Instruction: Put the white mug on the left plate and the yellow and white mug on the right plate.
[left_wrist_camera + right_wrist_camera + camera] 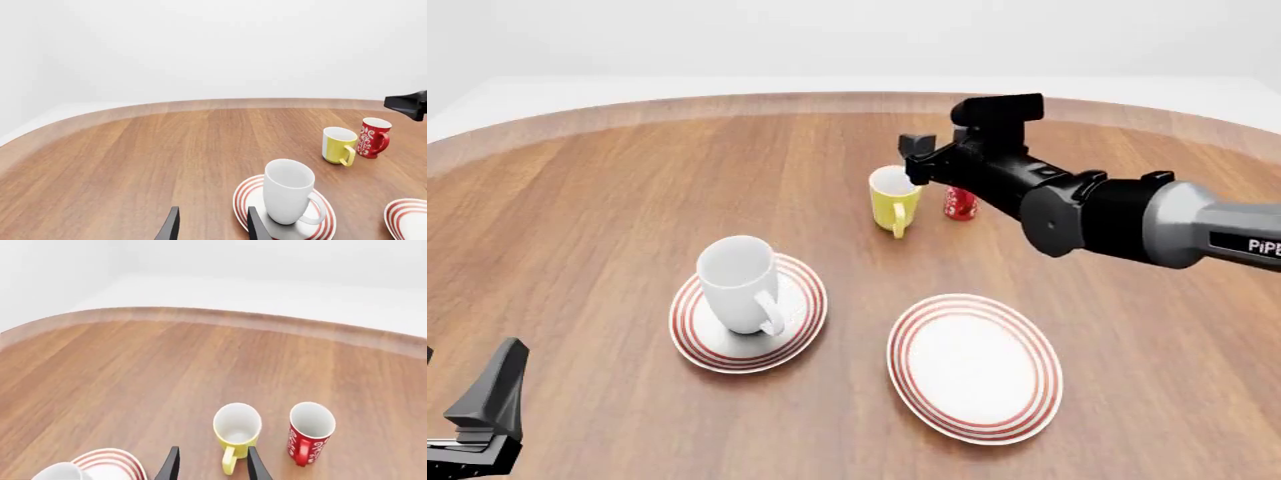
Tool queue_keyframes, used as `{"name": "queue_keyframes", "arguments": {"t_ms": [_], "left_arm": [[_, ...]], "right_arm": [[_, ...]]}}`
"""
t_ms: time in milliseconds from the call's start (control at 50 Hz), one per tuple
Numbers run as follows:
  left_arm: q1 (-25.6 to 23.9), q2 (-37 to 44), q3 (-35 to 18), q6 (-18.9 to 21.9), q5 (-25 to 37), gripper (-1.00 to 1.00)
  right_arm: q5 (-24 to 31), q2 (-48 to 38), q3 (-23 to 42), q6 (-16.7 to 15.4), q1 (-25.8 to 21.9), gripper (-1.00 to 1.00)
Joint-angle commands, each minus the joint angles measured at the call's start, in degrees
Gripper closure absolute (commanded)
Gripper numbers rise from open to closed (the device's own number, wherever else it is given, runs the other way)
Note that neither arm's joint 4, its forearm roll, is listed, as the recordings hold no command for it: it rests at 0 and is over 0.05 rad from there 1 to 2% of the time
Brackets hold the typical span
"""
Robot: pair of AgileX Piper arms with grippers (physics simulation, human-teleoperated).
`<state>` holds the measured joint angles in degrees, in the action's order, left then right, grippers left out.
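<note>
The wooden tabletop (587,200) is round-edged, brown, and carries everything in view. Over its far right part stretches the right arm (1121,215), grey and black, reaching in from the right edge of the front view. Its gripper (212,465) hangs above the tabletop, close over the yellow and white mug; in the right wrist view the two dark fingers (170,466) stand apart with nothing between them but the mug's handle seen below, so they are open and hold nothing.

The right plate (974,366), white with thin red rings, lies bare on the near right part of the tabletop. The left plate (701,335), its twin, lies to the left of it, the two well apart. On the left plate stands the white mug (739,284), upright, mouth up, its loop handle turned toward the near right.

The left gripper (212,227) sits low at the near left corner of the front view, well apart from the plates; its fingers (169,227) are spread and empty.

The yellow and white mug (893,199) stands upright on the bare tabletop beyond the plates, handle toward the near side. Just beside it, on its right, stands a slim red cup (372,137) with white marks, also upright.
</note>
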<state>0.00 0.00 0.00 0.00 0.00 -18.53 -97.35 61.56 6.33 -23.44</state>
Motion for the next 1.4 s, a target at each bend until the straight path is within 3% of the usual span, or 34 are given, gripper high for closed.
{"name": "queue_keyframes", "arguments": {"t_ms": [20, 560, 1400], "left_arm": [[0.00, 0.00, 0.00, 0.00, 0.00, -1.00], [0.00, 0.00, 0.00, 0.00, 0.00, -1.00], [0.00, 0.00, 0.00, 0.00, 0.00, -1.00]], "right_arm": [[3.29, -2.81, 3.26, 1.19, -0.16, -1.00], [7.21, -8.07, 8.61, 5.12, 0.90, -1.00], [9.13, -14.15, 12.76, 7.55, 1.23, -1.00]]}}
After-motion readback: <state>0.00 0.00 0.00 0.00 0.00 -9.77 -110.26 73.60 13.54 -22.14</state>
